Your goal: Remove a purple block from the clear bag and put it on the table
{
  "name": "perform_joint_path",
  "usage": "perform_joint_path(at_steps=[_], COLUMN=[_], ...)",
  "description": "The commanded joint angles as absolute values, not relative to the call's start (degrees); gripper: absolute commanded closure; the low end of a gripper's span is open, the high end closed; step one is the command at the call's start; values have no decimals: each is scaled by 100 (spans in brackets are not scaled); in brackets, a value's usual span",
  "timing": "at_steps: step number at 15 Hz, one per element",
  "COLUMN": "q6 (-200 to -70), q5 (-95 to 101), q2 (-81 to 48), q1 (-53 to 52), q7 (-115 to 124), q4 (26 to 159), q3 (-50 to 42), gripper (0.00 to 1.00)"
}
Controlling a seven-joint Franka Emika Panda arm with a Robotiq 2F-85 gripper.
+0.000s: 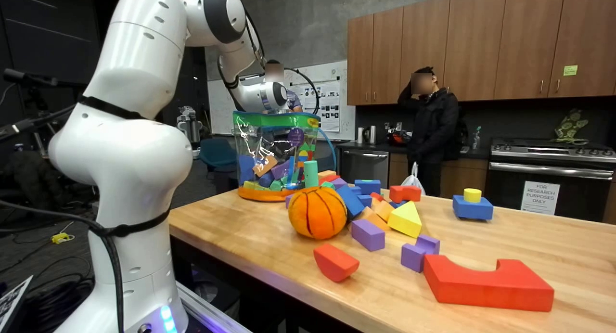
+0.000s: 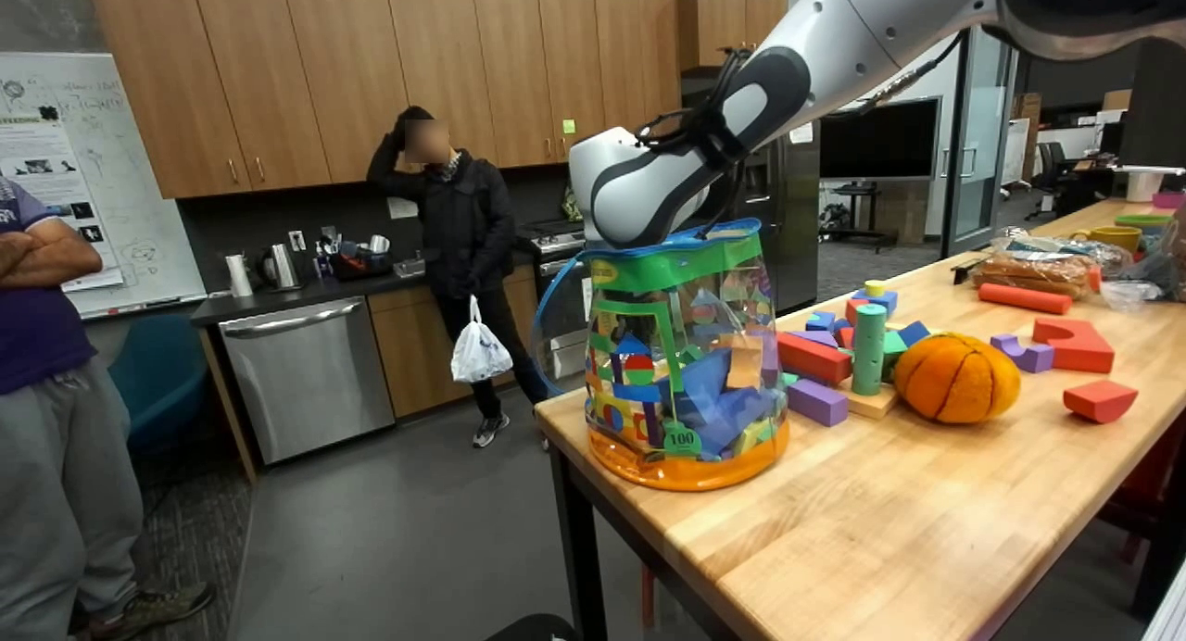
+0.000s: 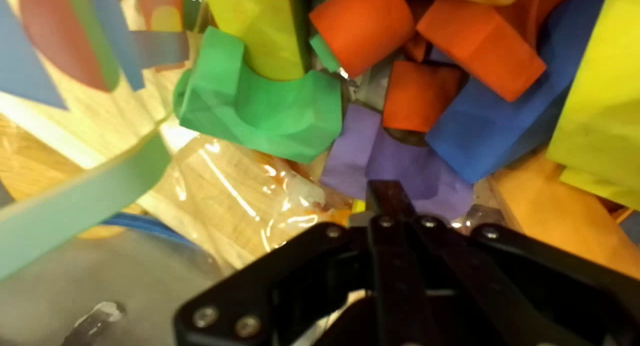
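The clear bag, with its green upper band [image 1: 274,120] and orange base [image 2: 690,474], stands upright at the end of the wooden table [image 2: 815,521]. Colourful blocks fill its lower part. My arm reaches down over the bag's blue-edged opening in both exterior views, where the gripper is hard to make out. In the wrist view my gripper [image 3: 386,198] is inside the bag, its fingertips together with nothing visible between them. They overlap the lower edge of a notched purple block [image 3: 400,168]; whether they touch it I cannot tell. A blue block [image 3: 500,121] partly covers that block's right side.
Around the purple block lie a green arch [image 3: 260,116], a red piece [image 3: 420,98] and an orange block [image 3: 565,211]. Beside the bag on the table are an orange ball [image 1: 317,212], a green cylinder [image 2: 869,349], several loose blocks and a red arch [image 1: 486,285].
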State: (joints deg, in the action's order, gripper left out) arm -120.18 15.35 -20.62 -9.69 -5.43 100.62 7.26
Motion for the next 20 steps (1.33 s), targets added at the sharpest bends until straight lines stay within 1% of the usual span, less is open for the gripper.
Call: perform_joint_path(at_steps=[1, 6, 7, 8, 9, 11, 12, 17, 18, 19, 20], q6=[-12243, -12346, -12288, -12249, -12247, -12236, -12236, -12237, -12237, -12221, -12169], q5=[1835, 2131, 2101, 2048, 1990, 1988, 1989, 1989, 1989, 1978, 1969], q2=[-1592, -1298, -1312, -1350, -1485, -1480, -1480, -1480, -1479, -1518, -1577], q1=[-1055, -1057, -1045, -1036, -1019, -1022, -1022, -1022, -1022, -1021, -1021], q7=[-233, -1, -65, -113, -149, -150, -150, -150, -150, -165, -172], q4=[10447, 10569, 10538, 10506, 10350, 10361, 10373, 10392, 10393, 10365, 10318], q3=[620, 633, 658, 674, 678, 683, 684, 684, 684, 686, 683], gripper=[100, 100, 74, 74, 93, 82, 74, 74, 49, 48, 42])
